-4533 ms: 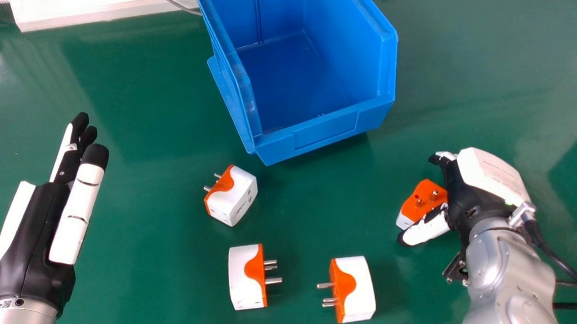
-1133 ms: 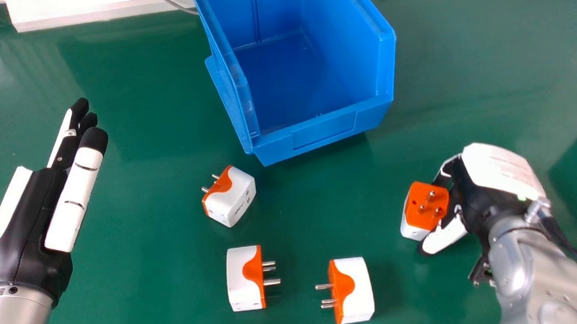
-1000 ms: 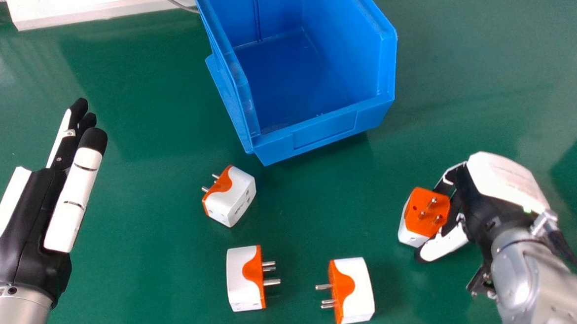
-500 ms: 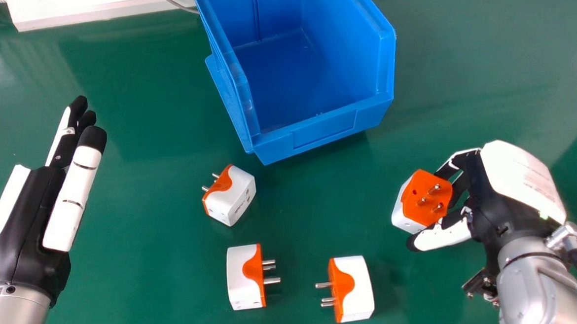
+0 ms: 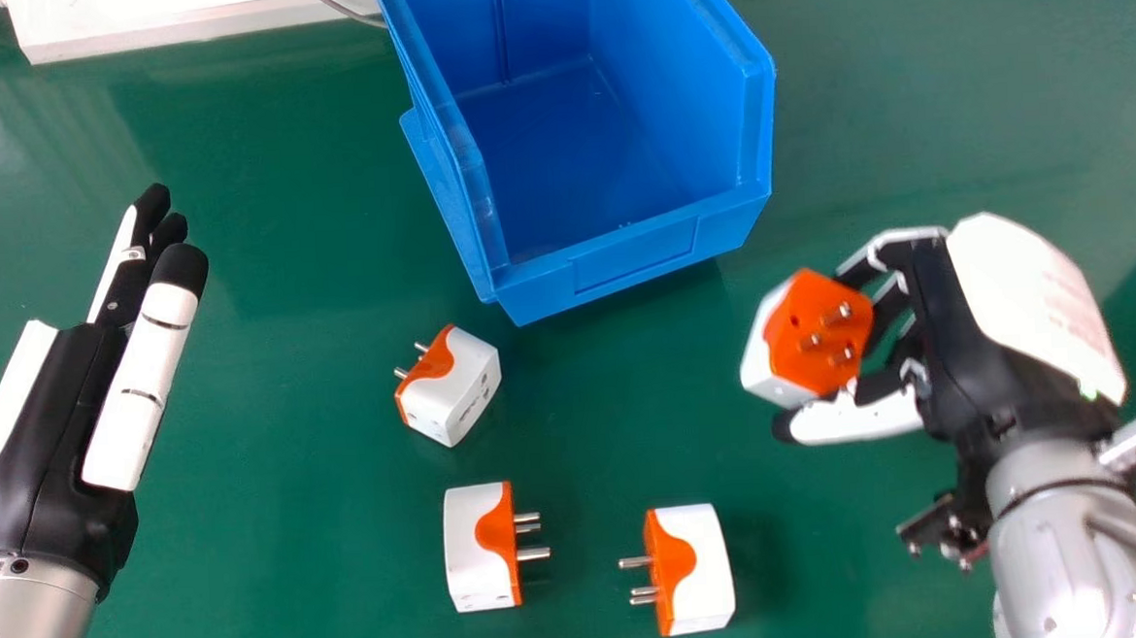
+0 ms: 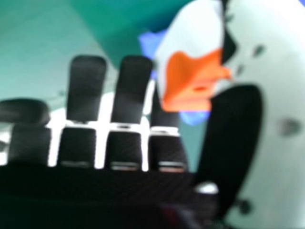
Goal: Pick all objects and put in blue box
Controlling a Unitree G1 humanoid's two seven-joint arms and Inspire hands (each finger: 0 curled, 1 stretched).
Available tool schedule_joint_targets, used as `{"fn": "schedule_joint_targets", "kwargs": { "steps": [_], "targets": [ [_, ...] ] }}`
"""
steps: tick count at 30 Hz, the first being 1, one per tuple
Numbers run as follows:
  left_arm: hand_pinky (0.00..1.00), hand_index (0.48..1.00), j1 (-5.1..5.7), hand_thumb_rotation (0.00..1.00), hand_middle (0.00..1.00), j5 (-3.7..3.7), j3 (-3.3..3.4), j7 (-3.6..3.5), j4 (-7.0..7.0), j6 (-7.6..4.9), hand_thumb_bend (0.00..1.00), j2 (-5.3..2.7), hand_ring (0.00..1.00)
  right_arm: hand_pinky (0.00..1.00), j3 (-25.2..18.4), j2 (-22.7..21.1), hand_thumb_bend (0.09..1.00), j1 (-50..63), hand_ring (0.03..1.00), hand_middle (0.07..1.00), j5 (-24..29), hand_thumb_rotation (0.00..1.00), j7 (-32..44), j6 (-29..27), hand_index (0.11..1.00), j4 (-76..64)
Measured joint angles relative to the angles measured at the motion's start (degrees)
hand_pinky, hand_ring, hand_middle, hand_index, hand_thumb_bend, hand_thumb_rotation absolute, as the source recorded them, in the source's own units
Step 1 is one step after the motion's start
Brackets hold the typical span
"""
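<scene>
Over on the robot's left, its left hand [image 5: 56,424] points forward, fingers straight, above a silver forearm [image 5: 34,619]. Across from it, the right hand [image 5: 963,352] angles inward at the wrist, fingers and thumb curled in a pinch.

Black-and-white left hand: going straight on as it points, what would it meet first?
Likely the long white block across the green tabletop; the left hand may pass above, as depth is unclear.

Our table [image 5: 290,392]: box [image 5: 623,263] at back, one adapter [image 5: 455,388] before it, second [image 5: 475,549] nearer us, third [image 5: 700,570] to its right, fourth [image 5: 783,347] in right hand [image 5: 963,347].
</scene>
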Motion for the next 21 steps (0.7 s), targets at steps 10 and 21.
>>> {"fn": "schedule_joint_targets", "kwargs": {
  "steps": [10,21],
  "targets": [
    [1.0,1.0,-0.02,1.0,1.0,0.05,-0.01,0.09,-0.02,0.13,0.53,0.0,1.0,0.06,-0.35,0.12,0.507,-9.19,0.372,0.465,-0.05,0.0,2.43,-4.2,0.498,3.38],
    [1.0,1.0,0.0,1.0,1.0,0.13,-0.04,0.54,-0.04,0.28,0.53,-0.01,1.0,0.06,-0.47,-0.33,0.508,-24.91,0.376,0.475,0.11,0.0,6.05,-6.38,0.494,14.8]
  ]
}}
